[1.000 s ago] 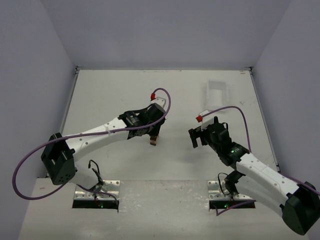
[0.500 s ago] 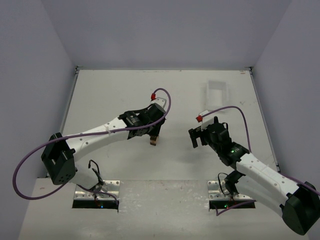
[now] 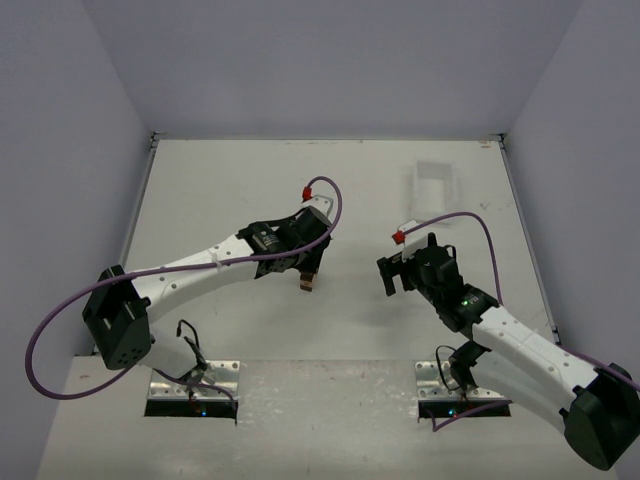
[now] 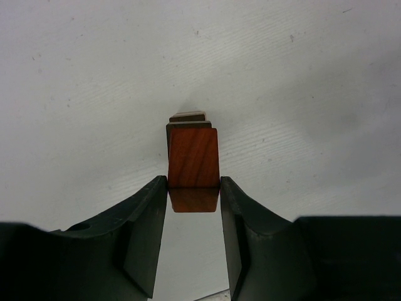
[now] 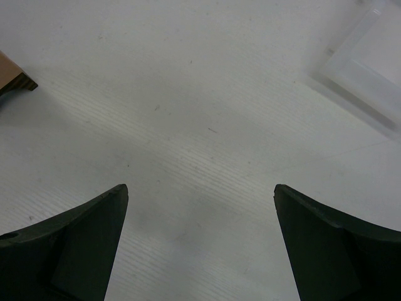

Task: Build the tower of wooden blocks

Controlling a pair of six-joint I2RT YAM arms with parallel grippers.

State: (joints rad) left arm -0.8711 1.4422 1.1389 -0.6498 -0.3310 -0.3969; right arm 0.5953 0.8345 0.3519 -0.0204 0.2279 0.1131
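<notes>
My left gripper point(image 4: 194, 188) clamps the reddish top block of the wood block tower point(image 4: 194, 157); I see my right gripper point(image 5: 200, 188) spread wide.

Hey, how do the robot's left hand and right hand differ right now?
The left hand is shut on the reddish-brown block topping the wood block tower; the right hand is wide open and holds nothing. The left hand is at the tower; the right hand hangs apart from it, nearer the white tray. Both are black and two-fingered.
</notes>
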